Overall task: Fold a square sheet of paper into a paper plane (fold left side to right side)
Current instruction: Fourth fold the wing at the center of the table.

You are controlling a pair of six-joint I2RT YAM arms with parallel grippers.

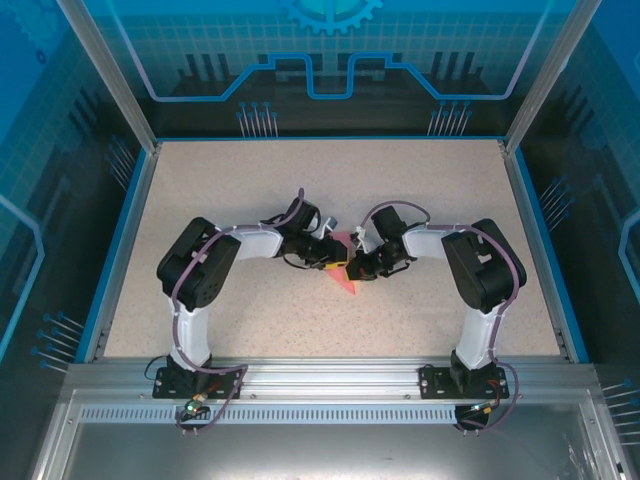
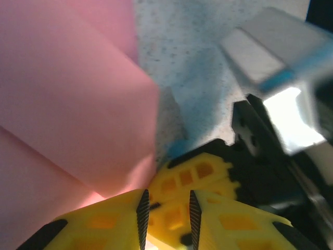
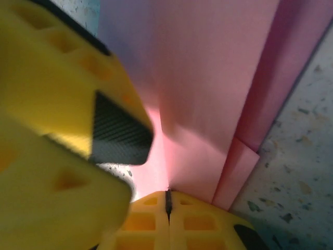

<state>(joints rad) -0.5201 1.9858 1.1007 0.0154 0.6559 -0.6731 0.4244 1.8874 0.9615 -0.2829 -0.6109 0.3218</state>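
Right gripper (image 3: 167, 202): yellow fingers pressed together, tips right at the lower edge of the thin pink folded paper sheet (image 3: 208, 78) (pinched or merely touching, can't tell). Left gripper (image 2: 166, 203): fingers narrowly apart, the right gripper's yellow tips beyond the gap, the sheet just left. Speckled beige tabletop (image 2: 197, 62) beyond.

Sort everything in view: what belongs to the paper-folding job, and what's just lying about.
Job: pink paper, partly folded; left claw; right claw, shut beside the paper.
Not the job: speckled table; blue-panelled enclosure. Both are fixtures, not loose items.
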